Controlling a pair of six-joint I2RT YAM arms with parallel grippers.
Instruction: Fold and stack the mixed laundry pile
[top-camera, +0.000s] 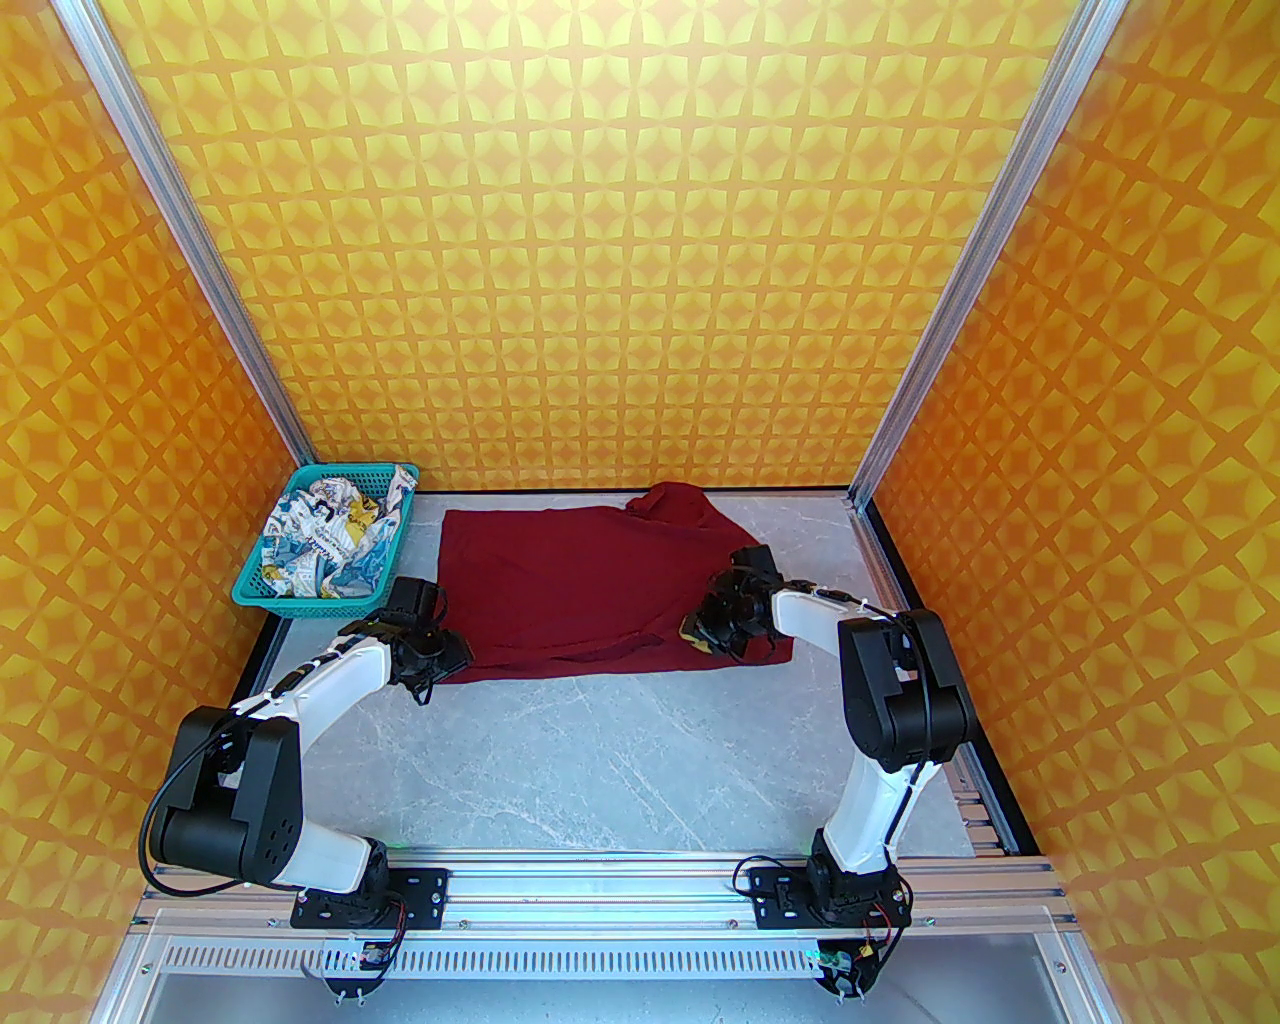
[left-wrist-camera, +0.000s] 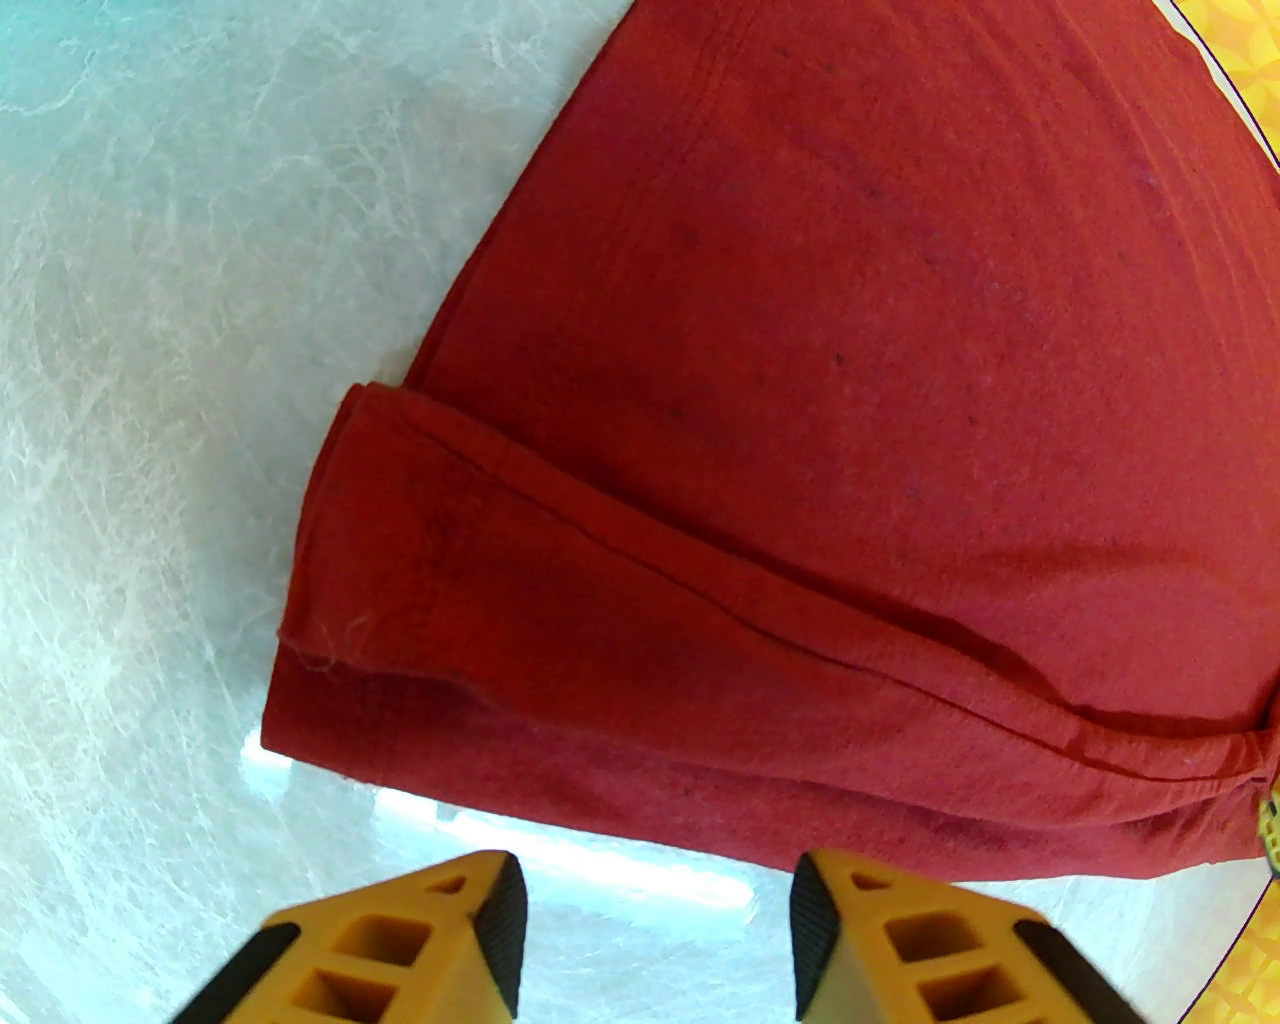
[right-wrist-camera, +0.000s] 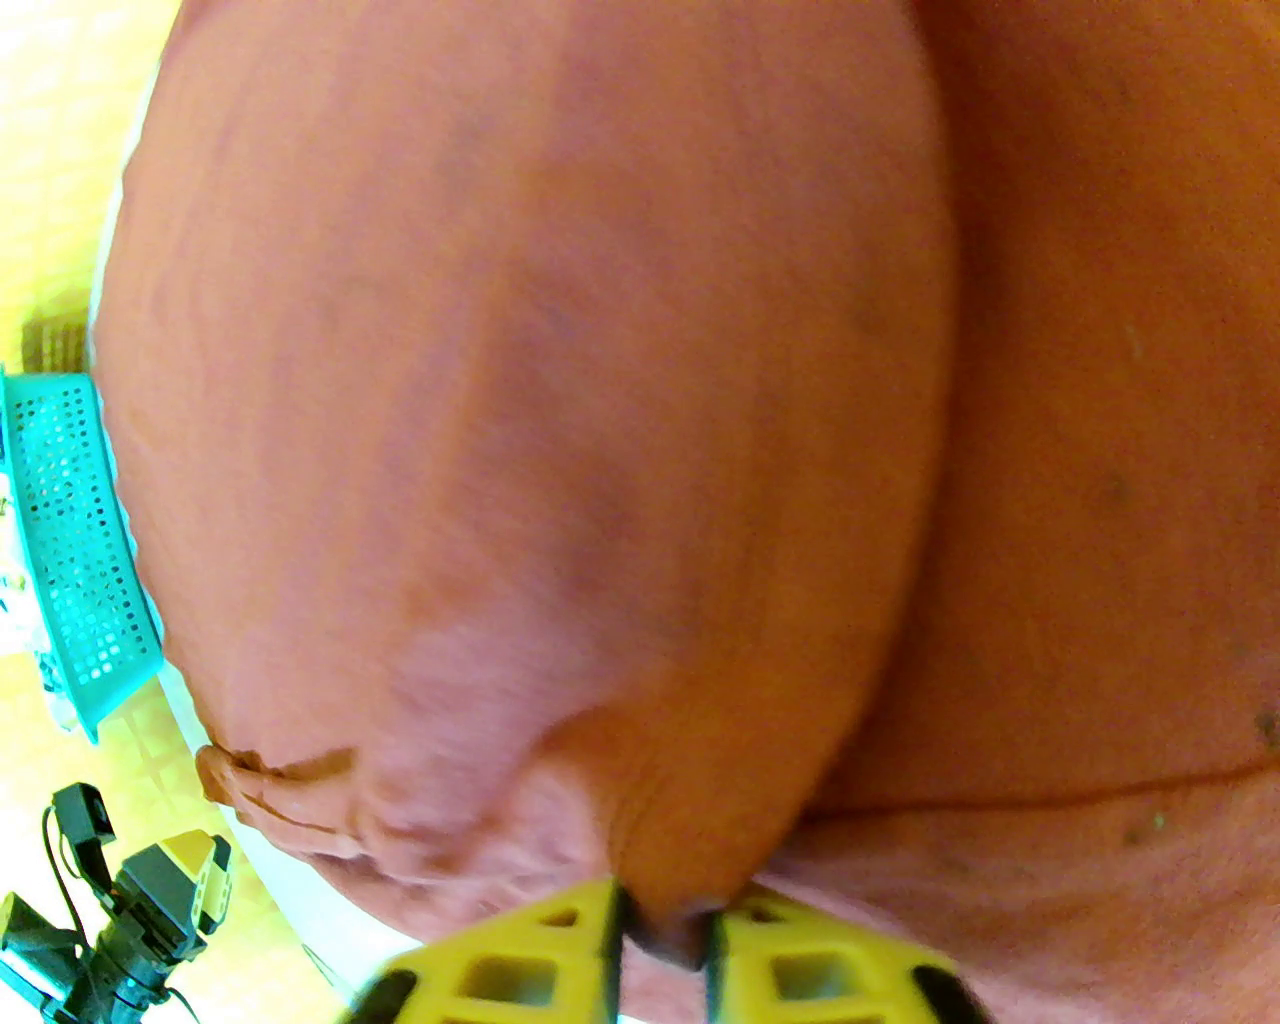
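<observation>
Dark red T-shirt (top-camera: 590, 590) is on the far half of the counter (top-camera: 620, 770), mostly spread flat. Far right corner is bunched into a lump by the back edge. Near edge is uneven, and at the near left corner a strip of fabric is folded back over the body of the shirt.

Right hand (right-wrist-camera: 665, 930) is at the shirt's near right corner, pressed down on a fold of the red fabric. The cloth rises between its yellow fingers (right-wrist-camera: 800, 975) and drapes away from them in the wrist view.

Left hand (left-wrist-camera: 655, 900) is spread with nothing between the jaws. It sits over bare counter just short of the near left hem, close but not touching as far as I can tell.

White printed garment (top-camera: 325, 545) is crumpled inside the teal basket (top-camera: 262, 595) at the far left corner of the counter. The basket sits just left of the red shirt, with a gap between them.
</observation>
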